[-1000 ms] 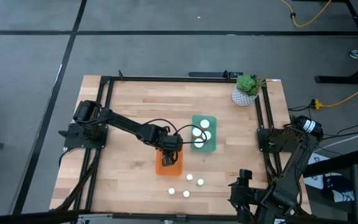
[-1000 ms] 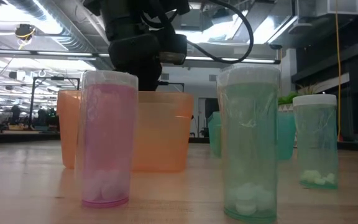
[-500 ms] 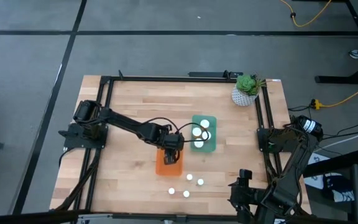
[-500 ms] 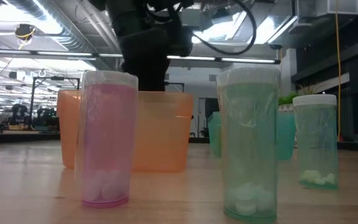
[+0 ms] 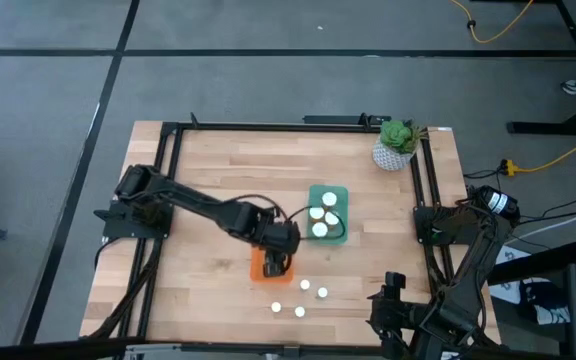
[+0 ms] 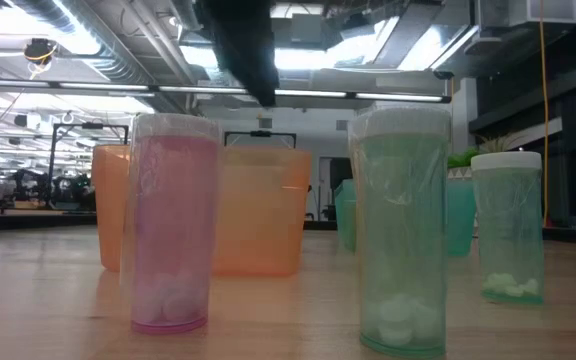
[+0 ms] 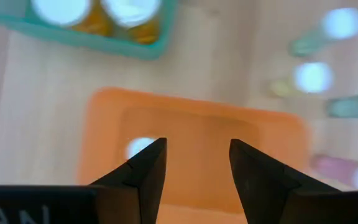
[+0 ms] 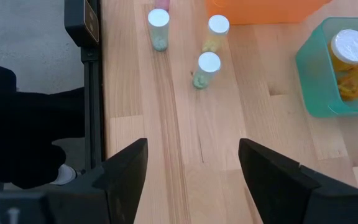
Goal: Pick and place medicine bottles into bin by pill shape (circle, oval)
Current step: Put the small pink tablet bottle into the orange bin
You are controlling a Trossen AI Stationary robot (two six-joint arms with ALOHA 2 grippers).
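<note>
While the left hand (image 5: 277,262) is hovering over the orange bin (image 7: 191,149), its fingers (image 7: 143,174) are sitting spread w/ nothing between them; one white-capped bottle (image 7: 139,147) is lying in the bin right below. Just beyond it, the teal bin (image 5: 328,213) is holding four bottles. Four more bottles (image 5: 299,296) are standing on the tabletop (image 5: 208,170) near the hand. Right hand (image 8: 191,168) is waiting at the tabletop's edge, fingers apart, empty.
</note>
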